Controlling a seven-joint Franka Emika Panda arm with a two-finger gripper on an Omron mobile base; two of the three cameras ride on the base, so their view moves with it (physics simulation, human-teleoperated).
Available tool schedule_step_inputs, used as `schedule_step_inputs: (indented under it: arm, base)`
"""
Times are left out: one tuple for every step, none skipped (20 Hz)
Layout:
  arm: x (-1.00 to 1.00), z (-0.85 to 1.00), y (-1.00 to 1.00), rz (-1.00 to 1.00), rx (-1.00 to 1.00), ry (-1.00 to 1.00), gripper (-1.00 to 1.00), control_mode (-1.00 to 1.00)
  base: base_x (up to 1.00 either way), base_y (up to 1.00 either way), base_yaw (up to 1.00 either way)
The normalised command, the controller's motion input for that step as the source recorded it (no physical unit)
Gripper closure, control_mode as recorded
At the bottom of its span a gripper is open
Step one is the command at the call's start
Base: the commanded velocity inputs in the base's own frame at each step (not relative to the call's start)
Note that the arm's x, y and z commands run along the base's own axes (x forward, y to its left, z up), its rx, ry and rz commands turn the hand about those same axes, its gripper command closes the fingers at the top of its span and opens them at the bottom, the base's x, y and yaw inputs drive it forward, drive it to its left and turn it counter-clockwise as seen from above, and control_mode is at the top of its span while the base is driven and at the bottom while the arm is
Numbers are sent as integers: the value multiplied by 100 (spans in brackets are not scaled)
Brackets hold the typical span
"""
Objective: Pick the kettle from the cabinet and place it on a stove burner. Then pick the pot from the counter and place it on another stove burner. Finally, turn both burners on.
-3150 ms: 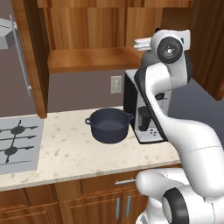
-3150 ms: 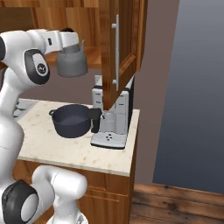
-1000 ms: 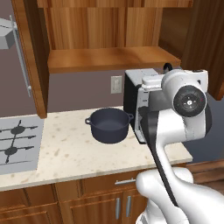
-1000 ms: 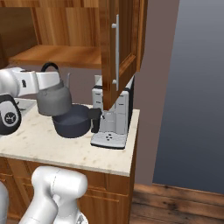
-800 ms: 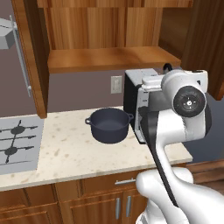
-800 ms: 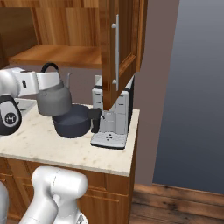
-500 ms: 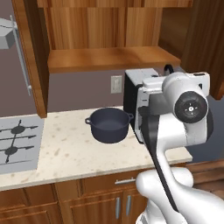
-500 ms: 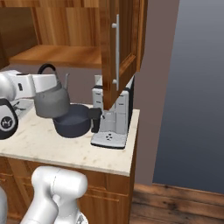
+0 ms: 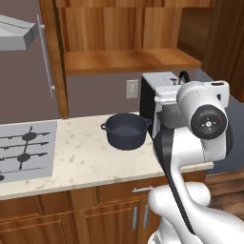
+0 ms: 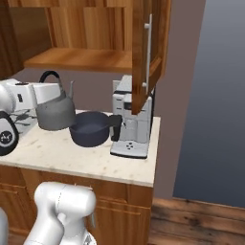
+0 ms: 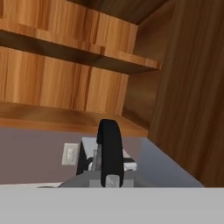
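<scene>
The burners [image 9: 24, 147] lay bare at the table's [image 9: 81, 164] left end. The hand [image 11: 110, 180] was clamped on the kettle's [image 10: 56, 113] black handle, holding it in the air left of the pot [image 10: 91, 129], below the open cabinet [image 10: 86, 57]. A coffee machine [image 10: 131, 127] stood rightmost.

A glossy white robot arm [image 9: 190, 157] of rounded, bulbous links, with dark grey bands at the joints and round black joint caps bearing small red markings.
</scene>
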Motion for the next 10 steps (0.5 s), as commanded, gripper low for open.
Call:
schedule_step_inputs:
  arm:
    - [0, 0, 0, 0, 0, 0, 100, 100]
    - [0, 0, 0, 0, 0, 0, 100, 100]
    - [0, 0, 0, 0, 0, 0, 100, 100]
    - [0, 0, 0, 0, 0, 0, 100, 100]
    - [0, 0, 0, 0, 0, 0, 100, 100]
    - [0, 0, 0, 0, 0, 0, 100, 100]
    - [0, 0, 0, 0, 0, 0, 100, 100]
    - [0, 0, 0, 0, 0, 0, 100, 100]
    - [0, 0, 0, 0, 0, 0, 100, 100]
    - [0, 0, 0, 0, 0, 0, 100, 100]
  base:
    - [-34, 48, 0]
    - [-34, 50, 0]
    - [-35, 55, 0]
    - [-42, 52, 0]
    - [-44, 47, 0]
    - [-46, 56, 0]
    - [-43, 55, 0]
    - [-46, 50, 0]
    - [-47, 48, 0]
    - [-46, 55, 0]
